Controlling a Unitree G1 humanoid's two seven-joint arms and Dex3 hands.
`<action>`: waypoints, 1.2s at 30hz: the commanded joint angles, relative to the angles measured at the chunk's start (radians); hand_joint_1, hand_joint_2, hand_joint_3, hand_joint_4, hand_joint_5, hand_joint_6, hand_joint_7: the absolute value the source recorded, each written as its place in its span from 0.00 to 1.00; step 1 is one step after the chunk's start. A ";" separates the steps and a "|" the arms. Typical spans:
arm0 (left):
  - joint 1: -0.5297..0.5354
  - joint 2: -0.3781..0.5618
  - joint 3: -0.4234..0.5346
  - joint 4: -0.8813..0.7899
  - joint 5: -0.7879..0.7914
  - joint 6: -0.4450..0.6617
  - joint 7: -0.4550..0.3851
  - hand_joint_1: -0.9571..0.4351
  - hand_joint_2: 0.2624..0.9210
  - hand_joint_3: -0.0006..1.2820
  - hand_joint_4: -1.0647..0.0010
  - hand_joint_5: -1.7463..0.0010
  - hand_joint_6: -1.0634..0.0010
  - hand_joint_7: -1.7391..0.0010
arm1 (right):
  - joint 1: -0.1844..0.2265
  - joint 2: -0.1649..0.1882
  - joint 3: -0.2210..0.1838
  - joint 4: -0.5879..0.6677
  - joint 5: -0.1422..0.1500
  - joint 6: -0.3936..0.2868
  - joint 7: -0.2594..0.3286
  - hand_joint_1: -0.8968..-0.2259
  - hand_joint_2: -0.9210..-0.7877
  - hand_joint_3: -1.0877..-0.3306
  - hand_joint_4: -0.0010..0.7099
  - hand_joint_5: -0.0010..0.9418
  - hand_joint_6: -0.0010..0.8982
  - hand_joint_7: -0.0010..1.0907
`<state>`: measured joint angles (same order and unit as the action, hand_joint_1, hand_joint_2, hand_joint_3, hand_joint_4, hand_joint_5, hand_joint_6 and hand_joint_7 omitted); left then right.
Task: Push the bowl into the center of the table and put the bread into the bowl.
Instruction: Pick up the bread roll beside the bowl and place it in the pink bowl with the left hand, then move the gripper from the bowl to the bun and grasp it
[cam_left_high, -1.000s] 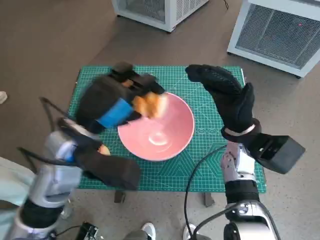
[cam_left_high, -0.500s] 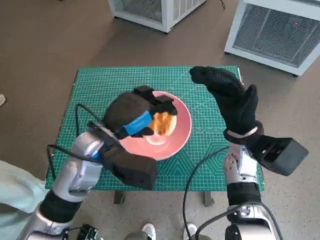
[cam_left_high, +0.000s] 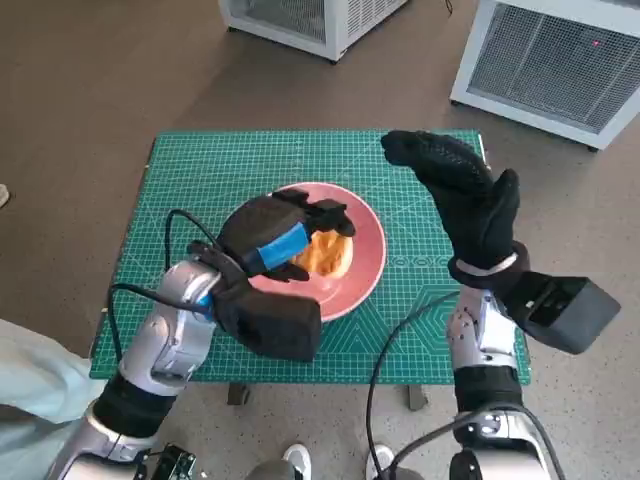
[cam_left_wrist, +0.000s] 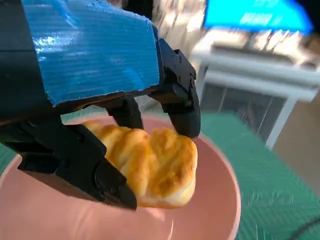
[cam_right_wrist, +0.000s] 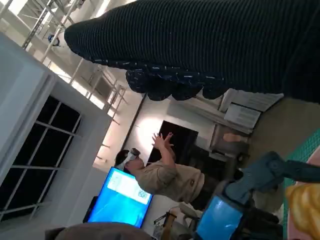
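The pink bowl (cam_left_high: 362, 262) sits near the middle of the green mat. A golden bread roll (cam_left_high: 325, 255) is low inside it, gripped by my left hand (cam_left_high: 275, 240), whose black fingers (cam_left_wrist: 182, 102) wrap the roll (cam_left_wrist: 155, 167) over the bowl's pink floor (cam_left_wrist: 45, 220). My right hand (cam_left_high: 462, 195) is raised to the right of the bowl, fingers apart, holding nothing. In the right wrist view the glove (cam_right_wrist: 210, 45) fills the upper part, and a corner of the bread (cam_right_wrist: 306, 207) shows at the edge.
The green cutting mat (cam_left_high: 200, 165) covers the small table. White mesh-fronted cabinets (cam_left_high: 545, 60) stand on the floor behind it. A person with raised arms (cam_right_wrist: 165, 172) stands by a blue screen (cam_right_wrist: 122, 197) in the right wrist view. Cables hang along both forearms.
My left hand has carried the bread from the bowl's far left rim down into the bowl. The right hand has stayed raised in place.
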<state>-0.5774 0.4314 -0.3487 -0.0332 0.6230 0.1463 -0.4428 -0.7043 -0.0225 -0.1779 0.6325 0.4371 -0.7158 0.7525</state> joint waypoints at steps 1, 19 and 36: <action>0.009 0.005 0.017 -0.076 -0.014 0.067 -0.070 0.62 0.77 0.03 0.90 0.98 0.75 0.94 | 0.028 0.003 0.001 0.002 -0.005 0.016 -0.013 0.28 0.00 0.46 0.27 0.01 0.00 0.57; 0.063 0.089 0.169 -0.351 -0.119 0.167 -0.220 0.54 0.76 0.01 0.93 1.00 0.76 0.98 | 0.033 0.006 0.007 -0.003 -0.005 0.023 -0.018 0.27 0.00 0.47 0.27 0.00 0.00 0.57; 0.215 0.252 0.425 -0.666 -0.222 0.367 -0.328 0.58 0.76 0.00 0.94 1.00 0.77 0.99 | 0.036 0.015 0.010 -0.003 0.002 0.018 -0.008 0.28 0.00 0.48 0.27 0.00 0.00 0.57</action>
<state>-0.3956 0.6471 0.0314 -0.6436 0.4147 0.4751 -0.7526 -0.6883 -0.0146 -0.1703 0.6236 0.4340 -0.7087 0.7371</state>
